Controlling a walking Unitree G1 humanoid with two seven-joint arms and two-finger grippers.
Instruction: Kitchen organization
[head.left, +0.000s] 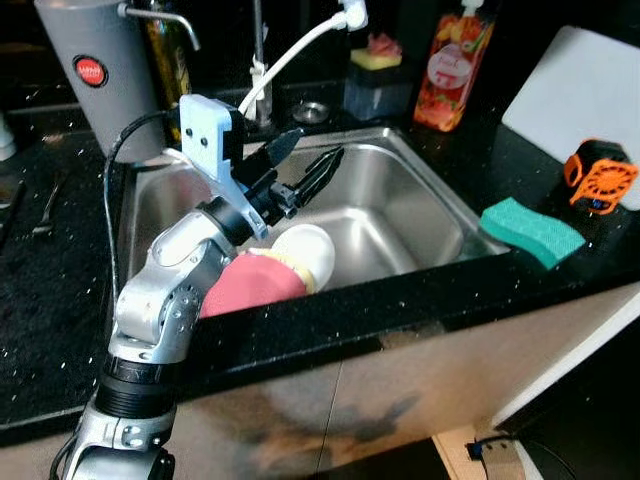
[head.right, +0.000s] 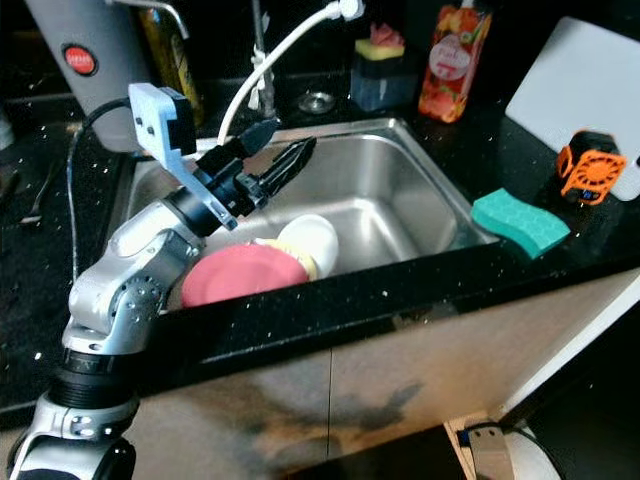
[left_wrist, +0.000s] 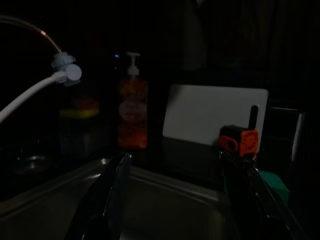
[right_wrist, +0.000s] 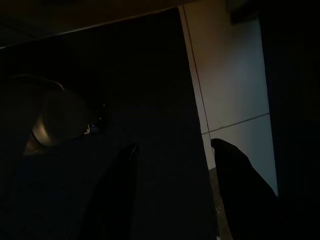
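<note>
**L gripper hovering open over sink, dishes sitting below**

Landmark = steel sink (head.left: 420, 215) set in black speckled counter (head.left: 60, 310).

L gripper (head.left: 310, 160) is reaching out over the sink's rear-left part, above the basin, fingers spread apart w/ nothing between them, not touching any dish. Silver L arm (head.left: 165, 290) is crossing the sink's front-left rim.

Dishes: pink plate (head.right: 240, 272) is lying inside the sink at its front-left, leaning by the front wall. White bowl (head.right: 312, 243) is sitting just beside it, toward sink centre, touching/overlapping the plate edge. Something yellow is peeking between them, can't tell what.

Behind the sink: white hose (head.left: 290, 55) is arcing over the back rim; orange soap bottle (head.left: 455, 65) and a sponge holder (head.left: 375, 80) are standing on the counter. Grey kettle-like jug (head.left: 100, 75) is standing behind the sink's left corner.

Right of sink: green sponge (head.left: 530, 230) is lying on the counter just beside the rim; orange-black gadget (head.left: 600, 175) is sitting farther right, against a white cutting board (head.left: 580, 95).

R gripper (right_wrist: 172, 170): wrist view very dark, two fingers standing apart, holding nothing, pale floor tile beyond. Arm hanging low, moving.
</note>
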